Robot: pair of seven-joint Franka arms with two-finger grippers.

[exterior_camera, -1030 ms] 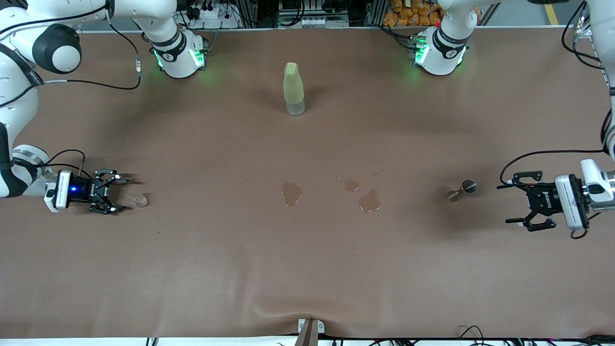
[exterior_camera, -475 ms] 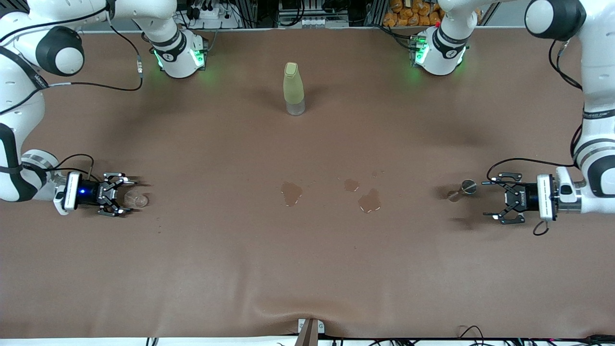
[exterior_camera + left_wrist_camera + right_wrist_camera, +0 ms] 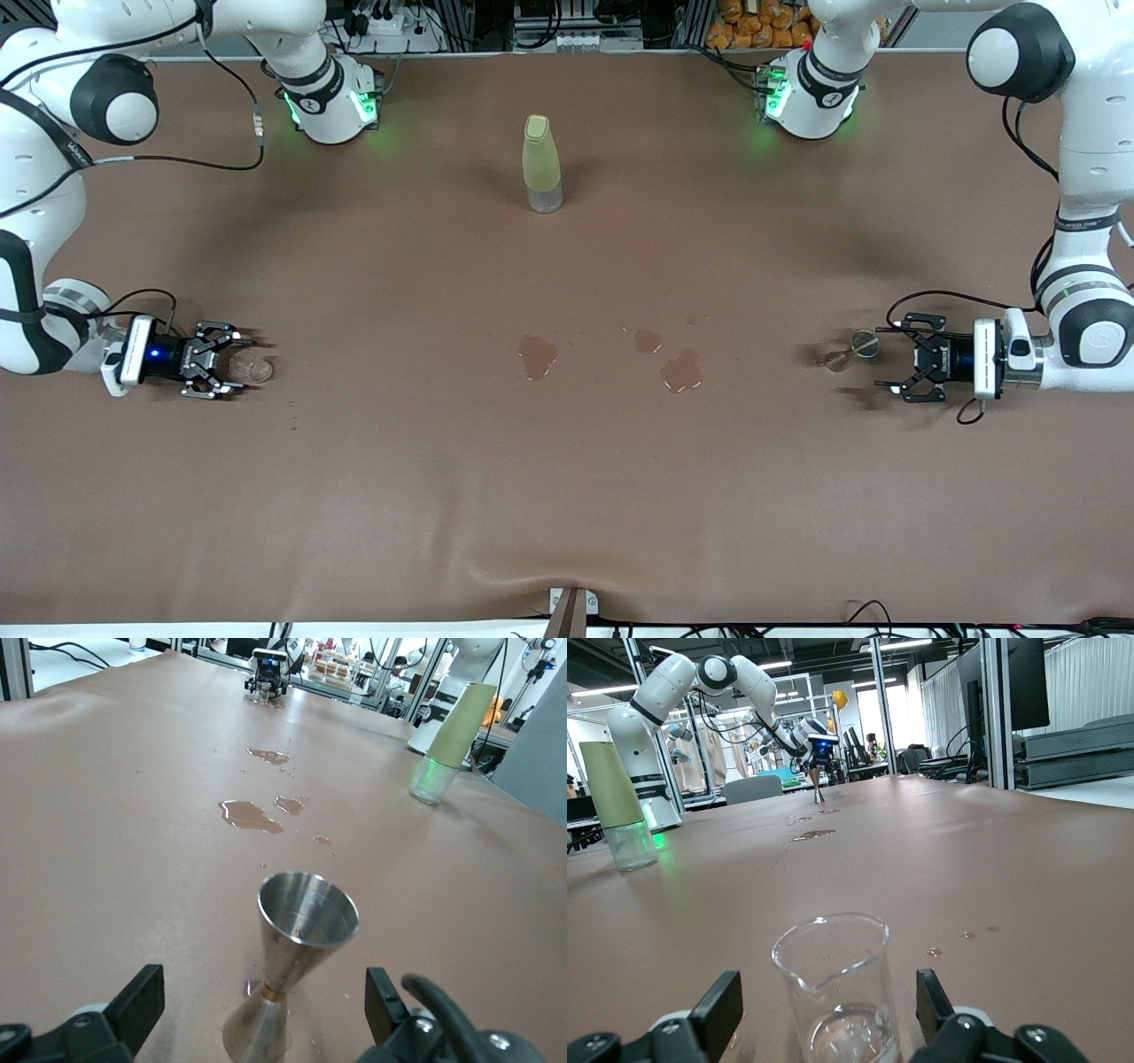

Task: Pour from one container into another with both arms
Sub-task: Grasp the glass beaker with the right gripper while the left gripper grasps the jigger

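- Right hand [image 3: 232, 361] low at the right arm's end of the tabletop [image 3: 567, 496], fingers spread wide either side of glass cup [image 3: 833, 988], not gripping.
- Left hand [image 3: 893, 361] wide open, jigger [image 3: 297, 961] upright just before its fingertips.
- Spills [image 3: 611, 359] mid-tabletop.

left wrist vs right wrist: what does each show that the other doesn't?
Left wrist only: a close view of the steel jigger upright between the left tool's open fingers, not gripped; its bowl looks empty.
Right wrist only: a close view of the glass cup between the right tool's fingers, a little liquid at its bottom.
Both: the pale bottle, the puddles on the brown table.
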